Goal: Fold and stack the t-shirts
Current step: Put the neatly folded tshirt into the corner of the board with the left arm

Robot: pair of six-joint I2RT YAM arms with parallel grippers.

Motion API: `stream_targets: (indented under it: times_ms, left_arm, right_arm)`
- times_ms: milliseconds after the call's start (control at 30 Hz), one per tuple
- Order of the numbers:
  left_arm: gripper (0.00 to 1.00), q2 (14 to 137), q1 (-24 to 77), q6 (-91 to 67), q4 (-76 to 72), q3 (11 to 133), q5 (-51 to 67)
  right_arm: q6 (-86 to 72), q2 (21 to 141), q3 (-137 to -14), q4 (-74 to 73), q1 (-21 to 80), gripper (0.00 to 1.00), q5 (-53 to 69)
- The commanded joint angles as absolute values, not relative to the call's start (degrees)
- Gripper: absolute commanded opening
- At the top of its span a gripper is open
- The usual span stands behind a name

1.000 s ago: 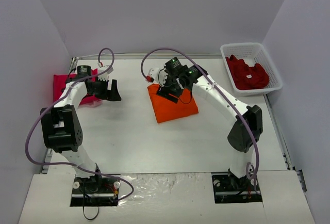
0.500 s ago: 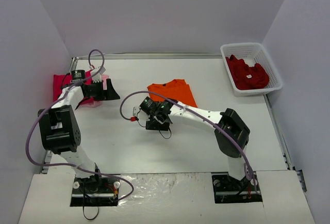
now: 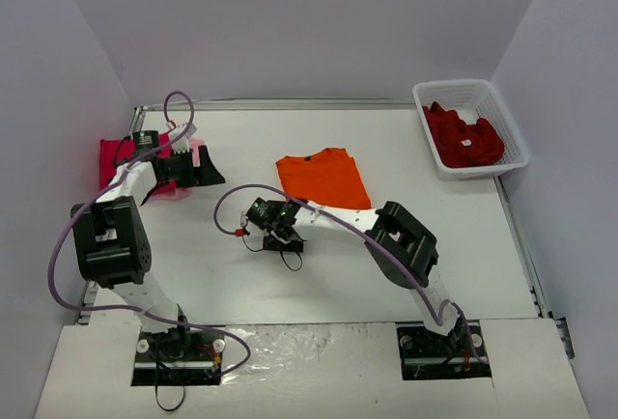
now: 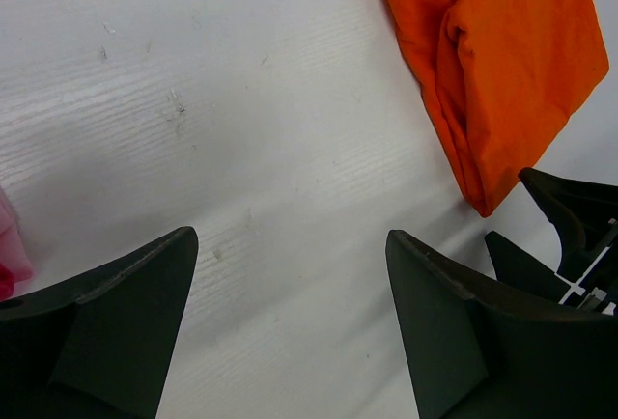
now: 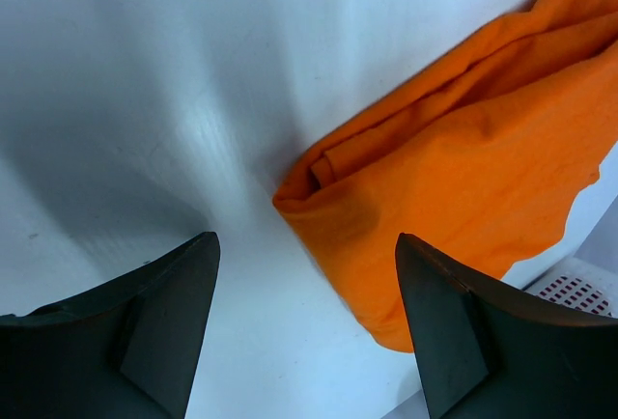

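On the white table, the orange t-shirt lies near the middle, at one o'clock from my right gripper, whose jaws gape empty beside its corner. My left gripper, at nine o'clock by the magenta t-shirt, is spread wide, holding nothing.
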State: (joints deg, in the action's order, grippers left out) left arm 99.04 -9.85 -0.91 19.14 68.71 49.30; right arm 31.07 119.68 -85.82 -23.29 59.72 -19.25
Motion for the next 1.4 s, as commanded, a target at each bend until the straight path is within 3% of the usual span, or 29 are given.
stream_targets:
  times_ms: [0,433,567,633,867,1067,1200,1267,1300,1367]
  left_arm:
    - [0.78,95.98,-10.2,-1.32,18.02,68.91,50.62]
    - [0.78,95.63,-10.2,-0.53,18.11,68.56,50.1]
    - [0.78,95.62,-10.2,-0.26,18.19,68.47,50.1]
    - [0.78,95.62,-10.2,-0.26,18.19,68.47,50.19]
    - [0.78,95.89,-10.2,-0.09,18.19,68.29,50.19]
    - [0.78,96.06,-10.2,-0.18,18.11,68.2,50.36]
    - [0.78,96.24,-10.2,-0.26,18.02,68.29,50.54]
    - [0.78,96.24,-10.2,-0.44,18.02,68.38,50.8]
    - [0.78,96.24,-10.2,-0.53,18.02,68.38,50.8]
    - [0.79,96.33,-10.2,-1.31,18.02,68.38,50.54]
  right_arm:
    - [29.79,120.32,-88.42,-24.17,60.29,0.69,-21.53]
    - [28.83,125.5,-90.88,-23.91,59.24,0.62,-26.63]
    - [28.3,126.56,-90.97,-23.64,58.45,0.57,-26.81]
    - [28.21,126.91,-91.05,-23.56,57.92,0.48,-26.81]
    - [28.13,127.62,-91.41,-23.64,56.69,0.46,-26.1]
    - [28.3,128.58,-92.02,-23.73,56.6,0.37,-25.4]
    - [28.56,128.58,-92.64,-23.82,56.6,0.16,-24.96]
    - [28.48,128.41,-92.9,-24.08,56.69,0.12,-24.87]
    - [28.48,127.97,-93.07,-24.26,56.78,0.04,-24.53]
    - [28.48,127.27,-93.6,-24.96,56.78,0.0,-24.35]
